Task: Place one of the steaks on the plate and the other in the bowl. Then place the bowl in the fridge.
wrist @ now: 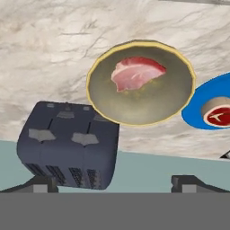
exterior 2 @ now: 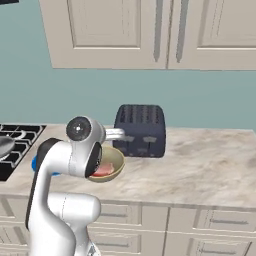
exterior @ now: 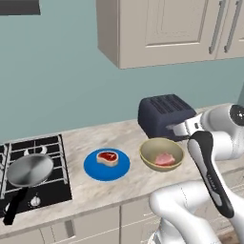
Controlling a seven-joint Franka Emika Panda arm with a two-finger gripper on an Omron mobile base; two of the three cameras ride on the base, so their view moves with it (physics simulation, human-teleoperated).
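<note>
The pale pink steak [wrist: 137,72] lies in the olive bowl [wrist: 103,103], its long axis running from 8 to 2 o'clock in the hand view. The red steak [exterior: 107,157] sits on the blue plate [exterior: 95,170], at 9 o'clock of the bowl. The gripper [wrist: 114,183] hangs released, holding nothing, near the dark toaster [wrist: 67,148].

A pale marbled countertop [exterior: 95,188] carries everything. At its left end a black gas hob [exterior: 45,183] is set into it, with a grey frying pan [exterior: 28,170] on the grates, handle toward the front edge. Near the middle lies the blue plate [exterior: 107,167], and just to its right, apart from it, stands the yellowish-olive bowl [exterior: 161,155]. Behind the bowl, against the back edge, sits a dark toaster [exterior: 164,116]. The right end is bare marble.
</note>
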